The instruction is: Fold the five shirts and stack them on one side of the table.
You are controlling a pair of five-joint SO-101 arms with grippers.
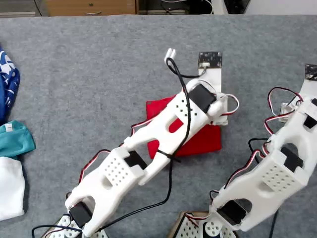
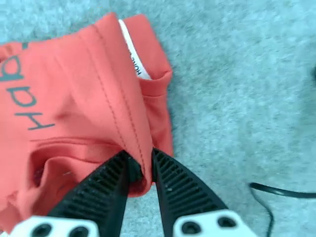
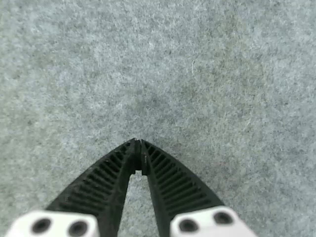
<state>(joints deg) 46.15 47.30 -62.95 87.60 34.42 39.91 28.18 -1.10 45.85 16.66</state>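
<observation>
Black-toothed left gripper (image 2: 140, 165) clamps a hemmed fold of the red cotton shirt (image 2: 74, 108), lying mid-table on grey felt (image 1: 99, 74); best to carry that fold low and square. Right gripper (image 3: 138, 158) hangs alongside, pinched together, empty

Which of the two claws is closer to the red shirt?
Left. The left gripper is clamped on a fold of the red shirt; the right gripper is shut over the grey table, apart from the shirt.
</observation>
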